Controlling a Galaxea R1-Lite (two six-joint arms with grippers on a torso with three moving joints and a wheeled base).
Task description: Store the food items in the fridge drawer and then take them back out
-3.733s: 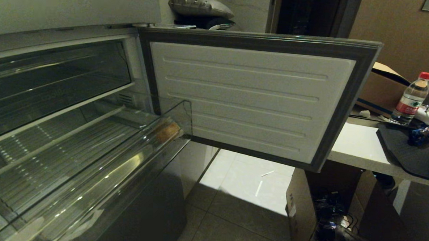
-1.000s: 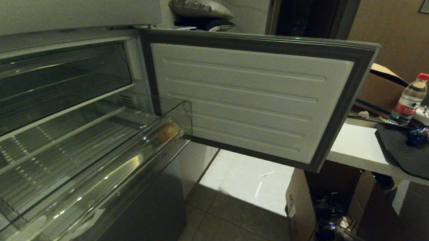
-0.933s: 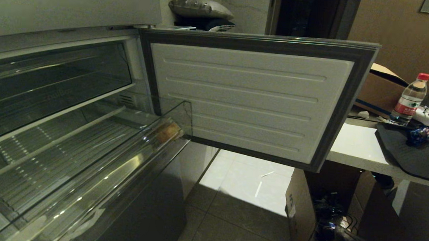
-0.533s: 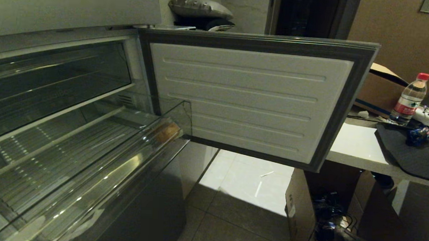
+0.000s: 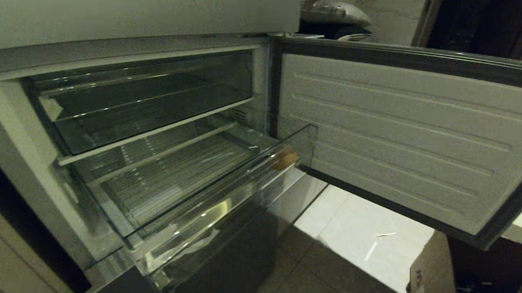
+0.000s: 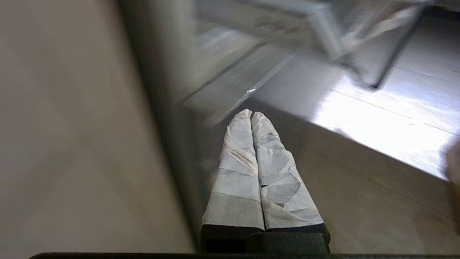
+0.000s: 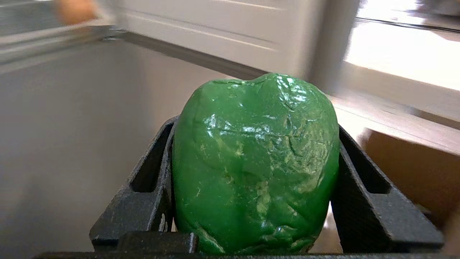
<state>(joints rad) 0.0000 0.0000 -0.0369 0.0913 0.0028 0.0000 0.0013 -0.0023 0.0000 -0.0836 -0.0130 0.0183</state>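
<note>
From the head view we see the fridge with its door (image 5: 402, 139) swung wide to the right and the clear fridge drawer (image 5: 183, 213) pulled out beneath a shallower clear tray (image 5: 126, 110). A small orange-brown lump (image 5: 284, 157) sits in the drawer's front right corner, against the clear front wall. Neither arm shows in this view.

Only our right wrist view shows the second food item: a glossy green pepper (image 7: 255, 162) clamped between the black fingers (image 7: 151, 187) of the right gripper (image 7: 251, 172), filling the gap between them. The gripper is level, facing the grey steel front below the drawer, with the orange-brown lump blurred at the far upper edge (image 7: 73, 10).

Our left wrist view shows the left gripper (image 6: 251, 115) held roughly level beside the fridge's lower corner, its two white-wrapped fingers (image 6: 239, 169) pressed together with nothing between them.
</note>
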